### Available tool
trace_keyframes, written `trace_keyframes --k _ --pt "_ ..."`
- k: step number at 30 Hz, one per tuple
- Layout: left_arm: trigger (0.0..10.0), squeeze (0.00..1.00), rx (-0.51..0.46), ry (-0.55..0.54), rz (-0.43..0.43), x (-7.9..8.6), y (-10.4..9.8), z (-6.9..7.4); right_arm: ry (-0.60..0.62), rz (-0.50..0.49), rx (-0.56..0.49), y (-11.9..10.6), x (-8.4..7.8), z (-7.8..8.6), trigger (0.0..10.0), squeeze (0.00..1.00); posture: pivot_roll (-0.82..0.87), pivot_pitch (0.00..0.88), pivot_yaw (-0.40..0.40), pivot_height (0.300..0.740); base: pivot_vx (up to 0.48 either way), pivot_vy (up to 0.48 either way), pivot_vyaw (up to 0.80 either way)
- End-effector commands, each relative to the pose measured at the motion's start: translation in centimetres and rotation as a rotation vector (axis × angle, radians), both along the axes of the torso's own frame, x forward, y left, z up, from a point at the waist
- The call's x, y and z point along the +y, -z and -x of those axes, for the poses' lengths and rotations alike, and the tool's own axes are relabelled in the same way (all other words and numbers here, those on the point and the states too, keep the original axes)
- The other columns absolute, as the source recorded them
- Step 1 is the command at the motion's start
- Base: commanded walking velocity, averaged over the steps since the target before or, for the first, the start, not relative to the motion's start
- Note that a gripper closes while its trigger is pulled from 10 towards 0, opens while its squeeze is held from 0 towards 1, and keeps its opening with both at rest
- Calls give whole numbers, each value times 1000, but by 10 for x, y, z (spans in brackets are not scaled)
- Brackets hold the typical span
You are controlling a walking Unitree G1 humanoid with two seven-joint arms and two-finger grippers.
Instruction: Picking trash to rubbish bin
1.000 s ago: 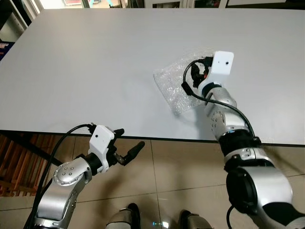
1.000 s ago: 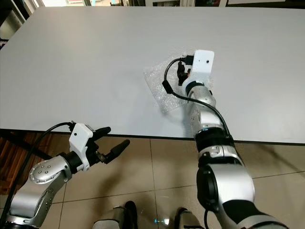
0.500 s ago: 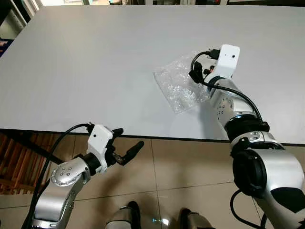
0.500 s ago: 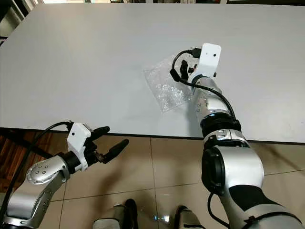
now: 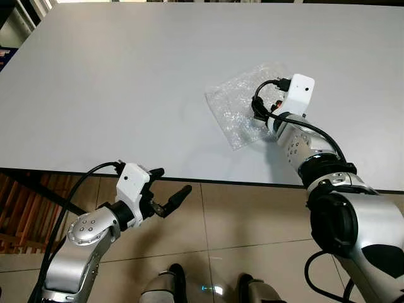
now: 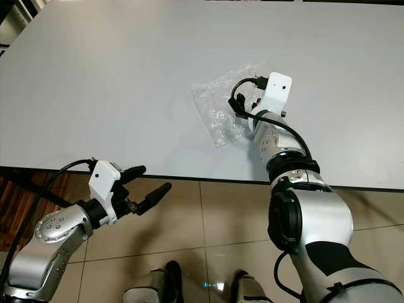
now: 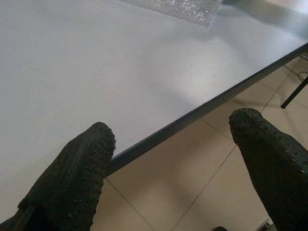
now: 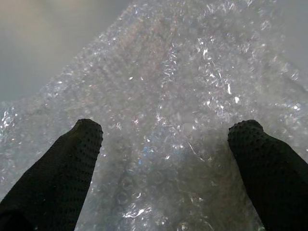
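A crumpled sheet of clear bubble wrap [image 5: 232, 117] lies on the grey table [image 5: 113, 82], near its front edge. My right gripper [image 5: 260, 107] reaches over the right side of the wrap. In the right wrist view its two black fingers [image 8: 72, 159] stand wide open, with the bubble wrap [image 8: 183, 57] spread just beneath and between them. My left gripper [image 5: 172, 181] hangs open at the table's front edge, just above the height of its top, holding nothing. The left wrist view looks past the open left gripper [image 7: 172, 125] at the table edge [image 7: 192, 118].
Beige floor tiles [image 5: 240, 221] lie below the table's front edge [image 5: 95, 172]. Wooden slats [image 5: 19, 208] show under the table at the left. My feet [image 5: 173, 278] stand close to the table.
My right wrist has dropped slightly and drawn back toward the bubble wrap. The wrap lies where it was. The left arm has held still.
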State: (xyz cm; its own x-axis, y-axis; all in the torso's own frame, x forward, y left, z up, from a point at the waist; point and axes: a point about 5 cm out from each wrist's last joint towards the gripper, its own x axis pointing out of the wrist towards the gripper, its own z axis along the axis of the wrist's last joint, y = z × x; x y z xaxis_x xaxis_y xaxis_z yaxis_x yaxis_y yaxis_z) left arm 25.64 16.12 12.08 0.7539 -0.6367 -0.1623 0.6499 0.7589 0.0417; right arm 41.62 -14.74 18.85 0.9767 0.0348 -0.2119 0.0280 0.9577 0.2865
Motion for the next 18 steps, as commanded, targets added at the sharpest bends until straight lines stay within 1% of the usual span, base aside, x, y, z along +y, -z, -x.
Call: trace_keyframes --k 1,3,7,9,11,14,15,16,17,18 --pt "10000 0 25 -15 -6 3 4 5 -14 -16 36 8 1 2 10000 1000 74 255 50 740 0 0 0" --pt "10000 0 27 -14 -6 2 4 6 -12 -5 36 8 0 2 10000 1000 74 255 50 740 0 0 0" --pt "10000 0 33 -18 -9 3 4 7 -14 -1 10 -1 0 -1 10000 1000 79 256 51 740 0 0 0" --pt "10000 0 35 -18 -11 4 5 7 -12 -1 11 -1 0 -1 10000 1000 79 256 51 740 0 0 0" --pt "10000 0 38 -18 -12 3 5 7 -3 -38 45 8 -1 2 10000 1000 82 252 50 740 0 0 0" --pt "10000 0 38 -19 -12 3 5 7 -5 -65 72 16 0 4 10000 1000 84 253 50 740 0 0 0" --pt "10000 0 39 -20 -13 3 5 7 -7 -79 84 19 0 5 6392 918 86 253 50 740 0 0 0" --pt "10000 0 40 -21 -13 4 5 8 -9 -90 92 22 1 6 4196 643 86 253 50 740 0 0 0" --pt "10000 0 41 -22 -13 4 6 8 -4 -99 102 26 0 7 0 0 89 256 51 740 0 0 0" --pt "10000 0 43 -22 -14 4 6 9 0 -101 108 28 -1 8 0 0 91 256 51 740 0 0 0"
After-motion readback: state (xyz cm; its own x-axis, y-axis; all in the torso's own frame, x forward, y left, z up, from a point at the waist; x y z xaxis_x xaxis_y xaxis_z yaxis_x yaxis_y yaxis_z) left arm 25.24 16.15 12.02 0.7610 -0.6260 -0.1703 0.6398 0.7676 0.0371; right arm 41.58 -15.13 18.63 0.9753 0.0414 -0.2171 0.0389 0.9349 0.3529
